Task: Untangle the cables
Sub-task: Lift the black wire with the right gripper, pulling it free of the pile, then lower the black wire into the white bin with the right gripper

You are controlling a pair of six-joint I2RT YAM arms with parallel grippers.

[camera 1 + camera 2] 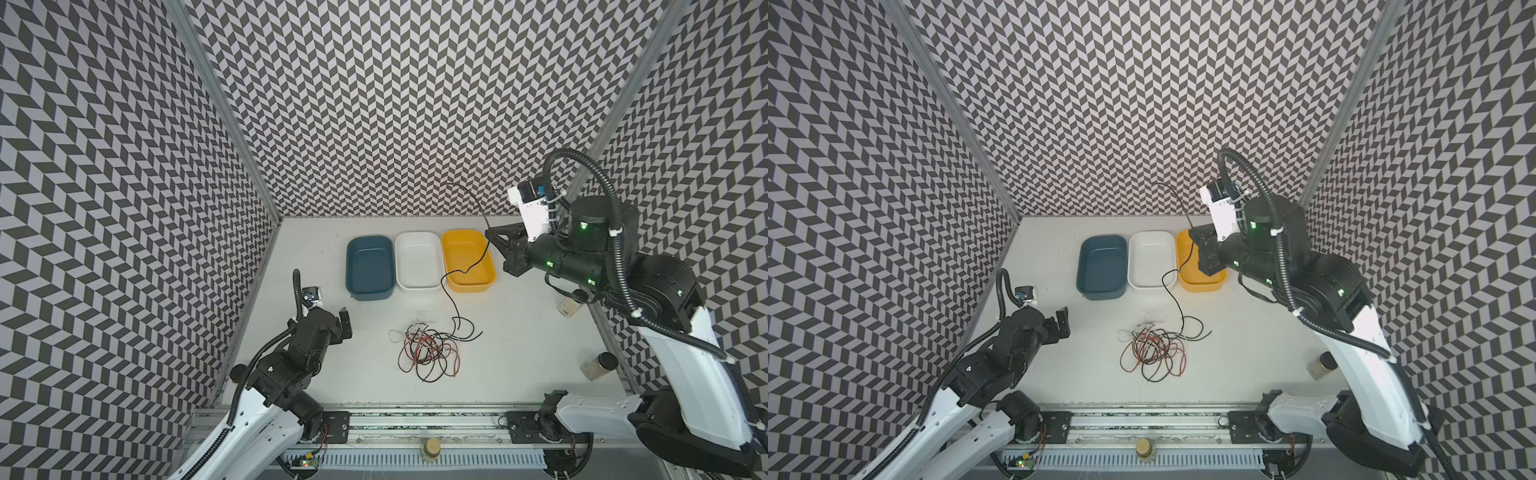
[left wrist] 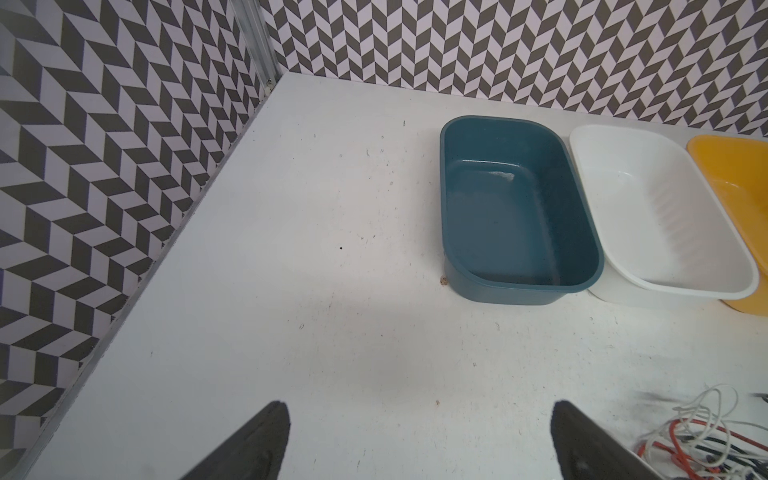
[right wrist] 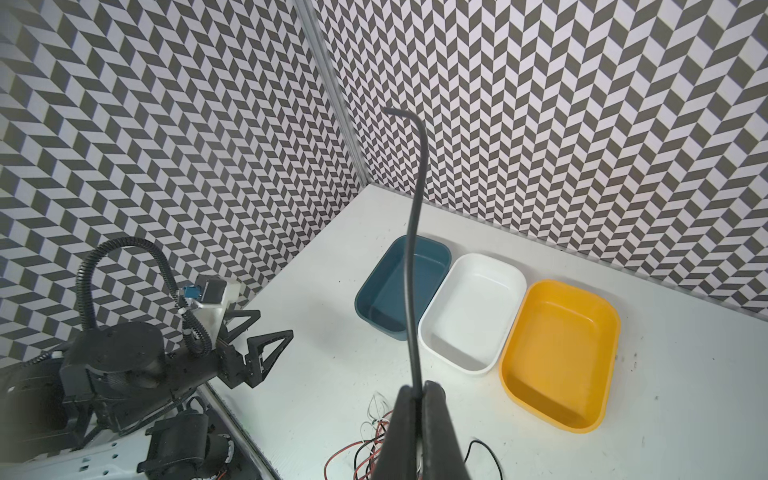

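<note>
Black fingers on your right gripper (image 3: 417, 388) are pinched tight on one black cable (image 3: 407, 291), which sticks up past the tips and curls over at its free end. That gripper hangs raised above the yellow tray (image 1: 471, 286). From it the cable drops over that tray's near corner, crosses the table (image 1: 532, 353) and runs into the pile of cables (image 1: 428, 353). The pile is a loose knot of black, white and red-orange wire lying in front of the white tray (image 1: 417, 286). A blue tray (image 1: 370, 293) sits just beside the white one. Your left gripper (image 2: 419, 405) hovers with its jaws spread wide and holds nothing, left of the pile and apart from it.
</note>
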